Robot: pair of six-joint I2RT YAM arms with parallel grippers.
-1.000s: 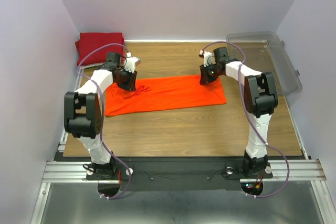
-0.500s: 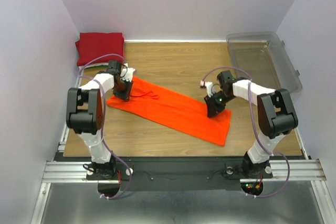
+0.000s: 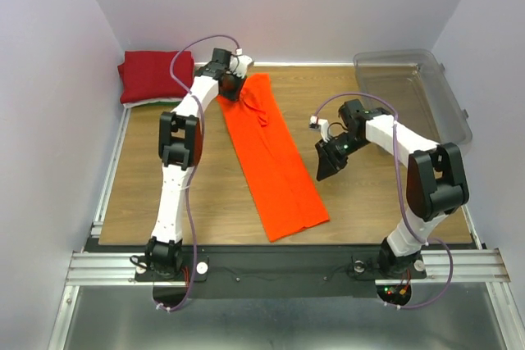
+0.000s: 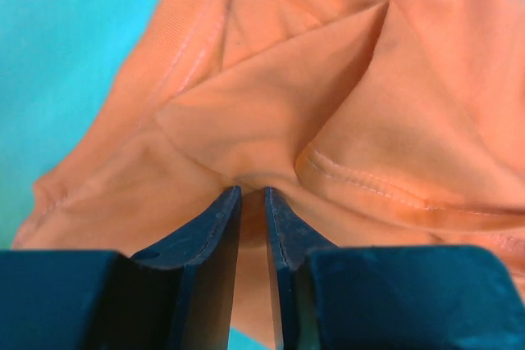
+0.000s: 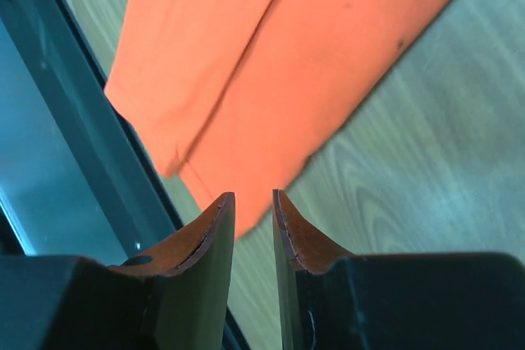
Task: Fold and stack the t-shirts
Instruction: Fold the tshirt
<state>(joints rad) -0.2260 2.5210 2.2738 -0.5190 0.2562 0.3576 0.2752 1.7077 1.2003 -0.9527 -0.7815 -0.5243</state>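
Note:
The bright orange t-shirt (image 3: 271, 157) lies as a long folded strip running from the back of the table to the near edge. My left gripper (image 3: 232, 88) is at its far end, shut on a bunched fold of the orange cloth (image 4: 328, 104) that sits between my fingertips (image 4: 253, 194). My right gripper (image 3: 326, 170) hovers just right of the strip, apart from it, with its jaws slightly open and nothing between them (image 5: 253, 196). The strip's near end (image 5: 271, 63) shows below it. A folded dark red t-shirt (image 3: 156, 74) lies at the back left, with thin white and green edges (image 3: 152, 102) under it.
A clear plastic bin (image 3: 422, 96) stands at the back right. The black rail (image 3: 271, 264) and arm bases run along the near edge, close to the strip's near end. Bare wooden table (image 3: 385, 194) lies right of the shirt. Walls close in on the left, back and right.
My left gripper swung to the back with the shirt's end, turning the strip from diagonal to back-to-front. My right gripper let go of the other end and now sits beside the strip.

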